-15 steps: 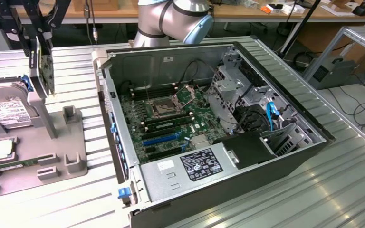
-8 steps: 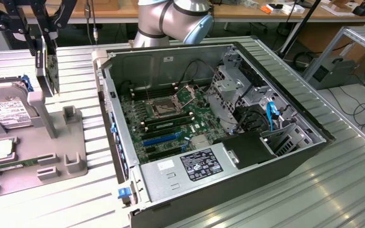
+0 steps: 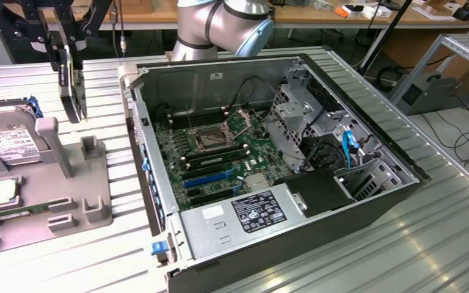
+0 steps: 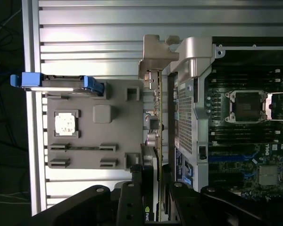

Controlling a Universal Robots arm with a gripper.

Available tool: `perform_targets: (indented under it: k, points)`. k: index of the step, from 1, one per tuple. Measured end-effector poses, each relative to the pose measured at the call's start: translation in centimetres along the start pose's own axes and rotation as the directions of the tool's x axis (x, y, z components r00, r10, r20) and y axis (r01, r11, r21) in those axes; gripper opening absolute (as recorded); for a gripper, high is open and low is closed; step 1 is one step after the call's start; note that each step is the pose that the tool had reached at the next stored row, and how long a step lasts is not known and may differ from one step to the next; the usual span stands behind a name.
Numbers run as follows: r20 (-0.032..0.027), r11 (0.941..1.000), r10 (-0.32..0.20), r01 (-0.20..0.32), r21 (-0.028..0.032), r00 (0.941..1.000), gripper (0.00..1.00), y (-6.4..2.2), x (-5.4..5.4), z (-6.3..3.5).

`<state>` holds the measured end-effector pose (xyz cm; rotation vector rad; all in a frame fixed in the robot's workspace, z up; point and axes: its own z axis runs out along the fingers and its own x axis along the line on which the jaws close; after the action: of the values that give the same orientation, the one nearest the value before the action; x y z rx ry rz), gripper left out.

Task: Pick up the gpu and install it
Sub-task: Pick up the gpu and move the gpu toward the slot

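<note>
Gripper (image 3: 66,55) clenched on gpu (image 3: 73,91): card hangs long axis level, silver bracket (image 4: 155,52) end away from the fingers, between grey tray (image 3: 96,183) and open computer case (image 3: 218,79).

Arm (image 3: 217,24): thick round sections of brushed silver-grey metal.
Joint cap (image 3: 255,35): smooth, rounded cover in pale blue-grey.
Gripper (image 3: 66,58): matte black, built from flat angular link bars.
Link pins (image 4: 100,189): small round grey screw heads set into the black bars.
Fingers (image 4: 148,174): black, narrow, straight and flat-sided.
</note>
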<state>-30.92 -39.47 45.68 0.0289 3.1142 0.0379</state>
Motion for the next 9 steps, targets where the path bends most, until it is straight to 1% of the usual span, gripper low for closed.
perform_targets:
  k: [9]
  points:
    - [0.0000,1.0000,0.000,0.000,0.0018,1.0000,0.27,0.03,-1.8,0.05]
